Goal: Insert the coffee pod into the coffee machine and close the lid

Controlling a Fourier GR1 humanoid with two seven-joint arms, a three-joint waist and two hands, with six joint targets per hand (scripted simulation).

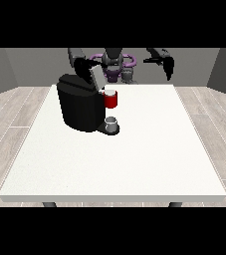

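Observation:
A black coffee machine stands on the left part of the white table. Its grey lid is tilted up at the right end of the top. At the machine's front sits a red part with a pale top, and a small grey cup stands on the base below it. I cannot tell whether the pale top is the coffee pod. The hand at the view's left is right behind the raised lid, touching or nearly touching it. The hand at the view's right hangs in the air above the table's far right edge, fingers pointing down and holding nothing.
The robot's torso stands behind the table's far edge. Wooden floor surrounds the table on both sides.

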